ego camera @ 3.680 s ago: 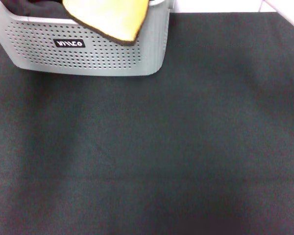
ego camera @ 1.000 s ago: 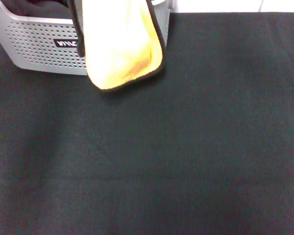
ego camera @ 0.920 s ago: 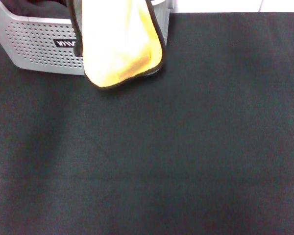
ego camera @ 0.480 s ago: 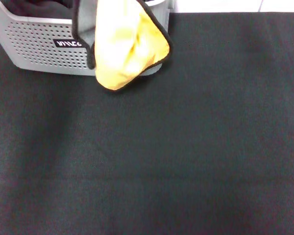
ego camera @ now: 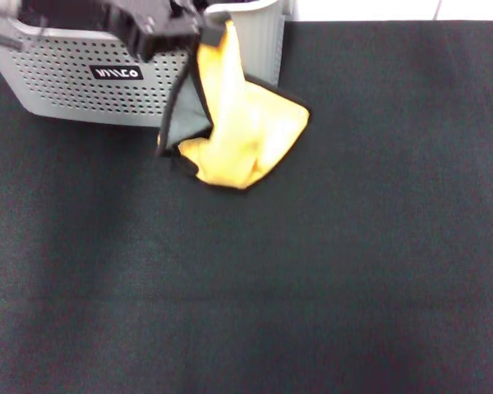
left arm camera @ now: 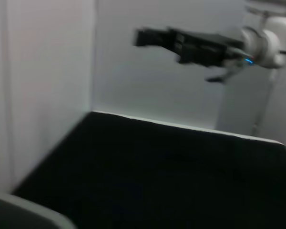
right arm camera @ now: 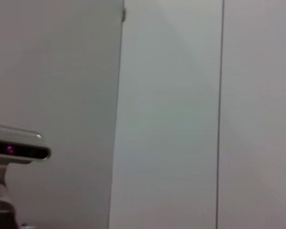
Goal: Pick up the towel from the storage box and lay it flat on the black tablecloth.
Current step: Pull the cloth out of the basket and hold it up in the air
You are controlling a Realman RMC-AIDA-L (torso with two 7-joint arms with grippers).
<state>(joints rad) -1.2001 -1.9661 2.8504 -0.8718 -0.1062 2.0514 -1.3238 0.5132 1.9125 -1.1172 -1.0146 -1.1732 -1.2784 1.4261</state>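
The left gripper (ego camera: 199, 29), just in front of the perforated grey plastic box (ego camera: 74, 78), pinches the top of the plush yellow towel (ego camera: 246, 135). The towel hangs crumpled, black-edged, grey reverse showing, its lower folds touching the finely textured black tablecloth (ego camera: 312, 279) beside the box.

The storage box (ego camera: 82, 78) carries a white-lettered label (ego camera: 115, 72), unreadable.
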